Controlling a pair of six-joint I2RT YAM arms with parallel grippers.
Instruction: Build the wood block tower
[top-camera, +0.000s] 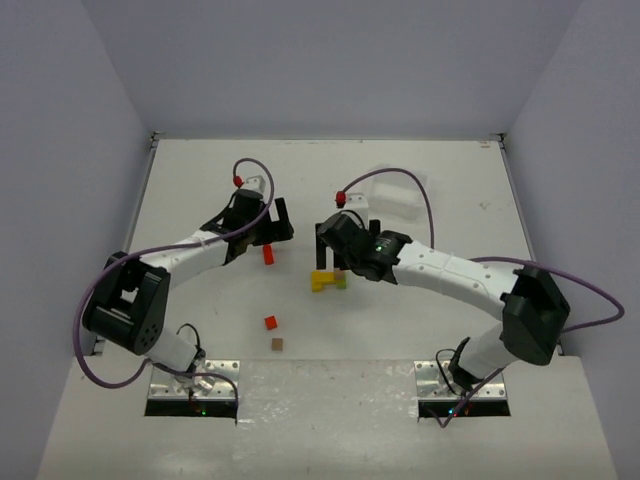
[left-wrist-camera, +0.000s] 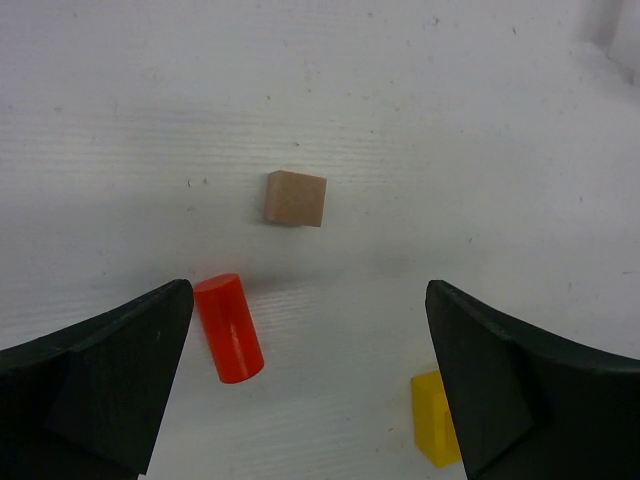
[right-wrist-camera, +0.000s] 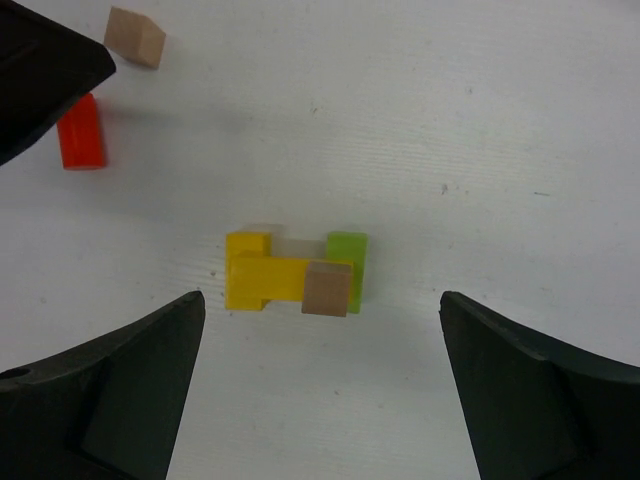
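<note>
The wood block tower (right-wrist-camera: 290, 272) sits low on the tabletop (right-wrist-camera: 500, 120), framed by the right gripper (right-wrist-camera: 320, 305), whose jaws are spread wide and empty. The left gripper (left-wrist-camera: 308, 295), equally spread, hangs over a red cylinder (left-wrist-camera: 229, 327). A sideways swing of the right fingers could knock the brown block (right-wrist-camera: 328, 288) off its perch.
</note>
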